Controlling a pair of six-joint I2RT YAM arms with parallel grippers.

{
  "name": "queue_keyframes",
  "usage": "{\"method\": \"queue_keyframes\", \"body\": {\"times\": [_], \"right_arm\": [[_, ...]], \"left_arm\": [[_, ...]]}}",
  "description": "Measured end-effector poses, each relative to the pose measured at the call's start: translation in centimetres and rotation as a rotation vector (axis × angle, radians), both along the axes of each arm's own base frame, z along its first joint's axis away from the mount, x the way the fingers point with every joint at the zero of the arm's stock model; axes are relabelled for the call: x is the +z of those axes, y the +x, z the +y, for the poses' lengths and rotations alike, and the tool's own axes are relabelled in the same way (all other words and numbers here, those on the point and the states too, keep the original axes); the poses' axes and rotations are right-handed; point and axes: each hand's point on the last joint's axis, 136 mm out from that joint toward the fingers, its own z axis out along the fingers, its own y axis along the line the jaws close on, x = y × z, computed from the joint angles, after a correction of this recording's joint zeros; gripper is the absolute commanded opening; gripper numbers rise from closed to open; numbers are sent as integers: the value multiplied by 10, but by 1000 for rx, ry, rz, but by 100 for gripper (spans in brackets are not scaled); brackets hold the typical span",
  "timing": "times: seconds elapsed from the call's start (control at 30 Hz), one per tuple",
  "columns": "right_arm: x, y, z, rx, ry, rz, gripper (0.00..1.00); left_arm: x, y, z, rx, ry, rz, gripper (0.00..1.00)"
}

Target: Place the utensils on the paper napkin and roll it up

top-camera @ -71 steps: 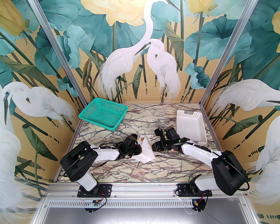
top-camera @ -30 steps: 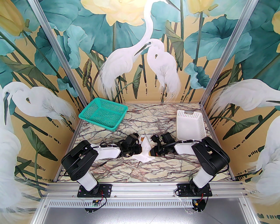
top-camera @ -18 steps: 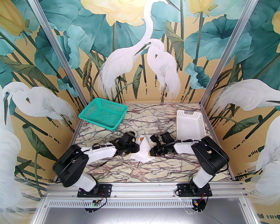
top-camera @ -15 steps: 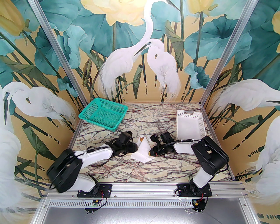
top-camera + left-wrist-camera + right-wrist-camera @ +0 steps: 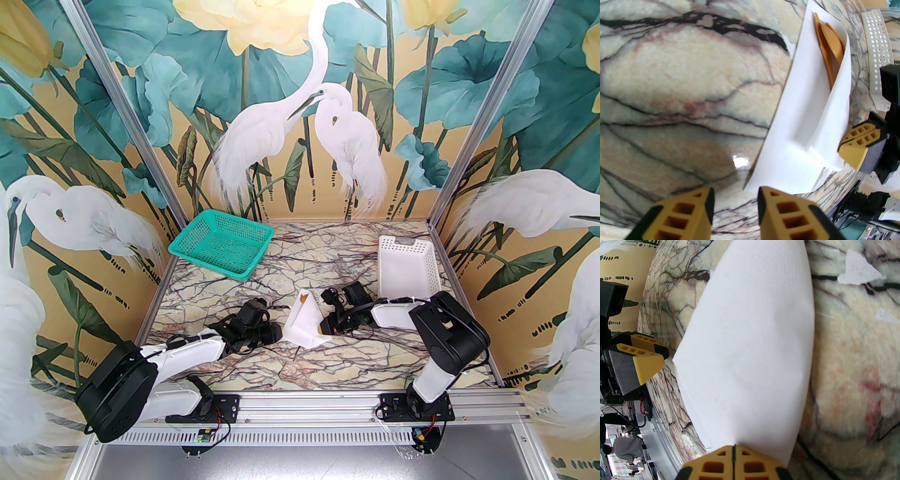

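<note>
White napkin, folded over the orange utensils, lies just ahead of the left gripper, whose jaws stand apart, empty; the right gripper pinches its far edge

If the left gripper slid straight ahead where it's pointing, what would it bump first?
Probably the near corner of the folded white paper napkin, just ahead of the left gripper; its height is unclear.

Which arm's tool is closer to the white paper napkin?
Right. The right tool pinches the paper napkin at its edge, jaws shut. The left tool is open, just off a corner of it, not touching.
</note>
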Motion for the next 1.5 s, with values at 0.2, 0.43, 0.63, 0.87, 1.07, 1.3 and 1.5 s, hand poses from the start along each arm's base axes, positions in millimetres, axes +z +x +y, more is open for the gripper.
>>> {"method": "queue_keyframes", "body": {"times": [0.2,0.43,0.63,0.87,1.07,1.3,1.5], "right_arm": [[0,0,0,1,0,0,7],[0,0,0,1,0,0,8],[0,0,0,1,0,0,8],[0,0,0,1,1,0,8],[0,0,0,1,1,0,8],[0,0,0,1,1,0,8],[-1,0,1,3,3,2,8]], "left_arm": [[-1,5,-8,-1,-37,8,28],[0,6,-13,-1,-62,15,29],[1,7,-18,15,-104,18,30],[6,3,-34,3,-212,27,30],[20,-2,-55,-48,-317,32,33],[25,0,-55,-28,-357,13,38],[29,4,-57,-17,-376,0,38]]}}
